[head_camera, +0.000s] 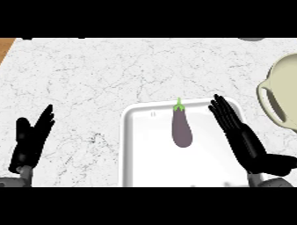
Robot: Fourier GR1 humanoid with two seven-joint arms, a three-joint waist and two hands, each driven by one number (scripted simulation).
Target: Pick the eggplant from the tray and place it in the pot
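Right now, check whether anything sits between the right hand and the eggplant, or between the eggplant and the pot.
Nothing visible does. The right hand is open just right of the eggplant on the tray, only bare tray between. Toward the pot, only that hand stands between.

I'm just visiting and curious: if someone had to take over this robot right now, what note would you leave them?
Left robot hand: open, resting at the lower left, holding nothing.
Right robot hand: open, fingers straight, over the tray's right side beside the eggplant, not gripping it.
Eggplant: lying in the white tray, green stem pointing away from the robot.
Pot: at the right edge of the counter.
Done: nothing yet.
Left: grasp the eggplant, carry it right, put it in the pot.
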